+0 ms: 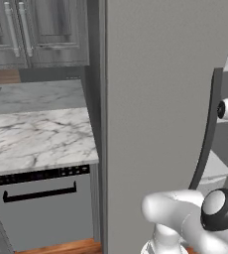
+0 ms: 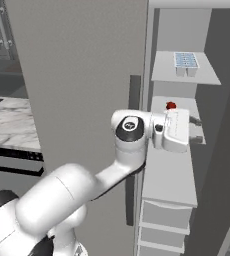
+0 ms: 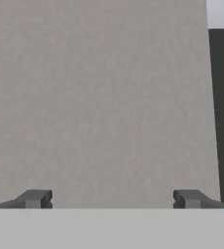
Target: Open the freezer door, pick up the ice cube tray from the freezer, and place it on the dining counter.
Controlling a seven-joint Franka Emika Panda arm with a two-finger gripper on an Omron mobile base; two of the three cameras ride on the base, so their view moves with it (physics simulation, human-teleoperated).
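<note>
The door [image 1: 155, 124] is swung open already, and the tray [image 2: 186, 62] sits near the upper shelf's [image 2: 159, 70] front edge. The gripper [image 2: 199, 130], jaws wide and empty, is parked lower, so that shelf's front edge could get bumped on a rushed lift.

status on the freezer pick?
Hand open, empty, in front of freezer. Freezer door open. Ice cube tray on upper shelf, untouched. Small red item on the shelf below.

Arm bent, gripper [image 3: 112, 198] level, jaws spread wide
</note>
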